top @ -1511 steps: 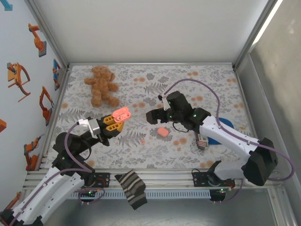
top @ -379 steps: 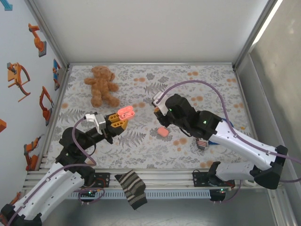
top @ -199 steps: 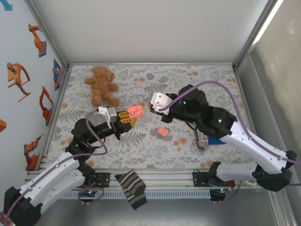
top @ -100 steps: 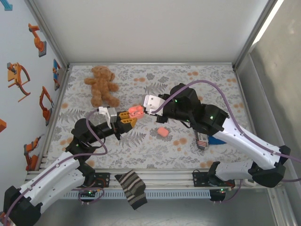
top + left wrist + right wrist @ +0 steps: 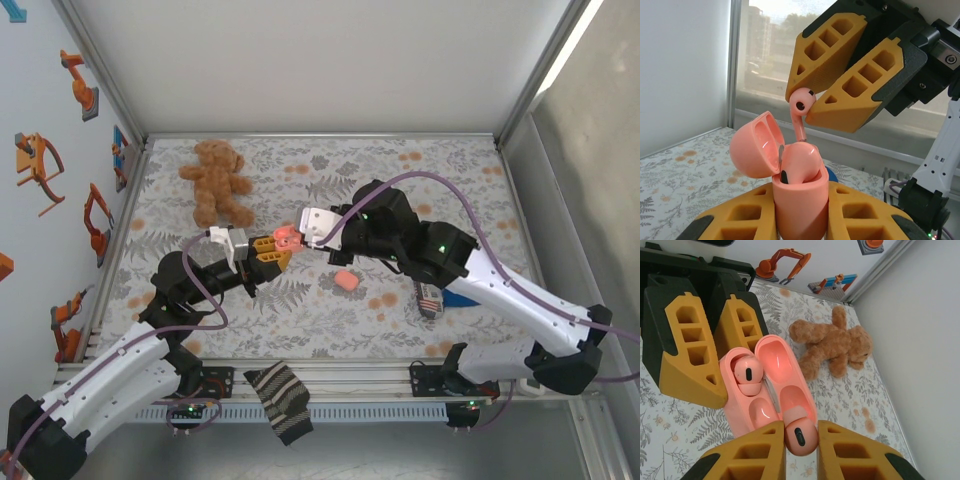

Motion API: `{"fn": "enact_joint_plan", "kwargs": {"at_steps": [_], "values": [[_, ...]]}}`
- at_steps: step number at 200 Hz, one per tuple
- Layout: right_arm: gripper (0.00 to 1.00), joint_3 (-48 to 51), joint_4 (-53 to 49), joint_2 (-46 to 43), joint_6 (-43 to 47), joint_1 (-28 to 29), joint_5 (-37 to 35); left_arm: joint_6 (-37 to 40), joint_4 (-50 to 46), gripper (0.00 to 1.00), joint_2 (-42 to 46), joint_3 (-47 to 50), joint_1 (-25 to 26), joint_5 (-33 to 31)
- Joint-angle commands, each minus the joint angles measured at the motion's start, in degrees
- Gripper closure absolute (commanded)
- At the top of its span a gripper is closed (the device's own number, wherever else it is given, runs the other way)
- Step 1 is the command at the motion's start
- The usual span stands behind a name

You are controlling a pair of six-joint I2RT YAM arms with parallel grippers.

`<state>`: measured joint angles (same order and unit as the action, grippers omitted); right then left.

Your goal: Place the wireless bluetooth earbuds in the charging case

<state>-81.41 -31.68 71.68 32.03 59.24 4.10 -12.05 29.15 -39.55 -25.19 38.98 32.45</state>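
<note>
Glossy salmon-pink earbud [image 5: 801, 106], black dot, stem down; matching case [image 5: 800, 202] open

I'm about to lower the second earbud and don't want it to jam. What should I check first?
1. lid open: ok
2. left end effector shut on the case: ok
3. right end effector shut on the held earbud: ok
4. seated earbud fully down: ok
5. empty slot free: ok
6. stem lined up with that slot: cannot tell
</note>
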Motion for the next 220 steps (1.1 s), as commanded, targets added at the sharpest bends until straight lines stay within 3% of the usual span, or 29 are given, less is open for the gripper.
{"fn": "enact_joint_plan", "kwargs": {"at_steps": [1, 220], "values": [[0.82, -1.8, -1.0, 0.6, 0.4, 0.5, 1.1, -0.3, 1.9, 0.95, 0.6, -1.8, 0.4, 1.0], [0.72, -3.9, -4.4, 1.7, -1.8, 0.8, 4.3, 0.5, 1.8, 0.94, 0.6, -2.2, 0.5, 0.9]]}}
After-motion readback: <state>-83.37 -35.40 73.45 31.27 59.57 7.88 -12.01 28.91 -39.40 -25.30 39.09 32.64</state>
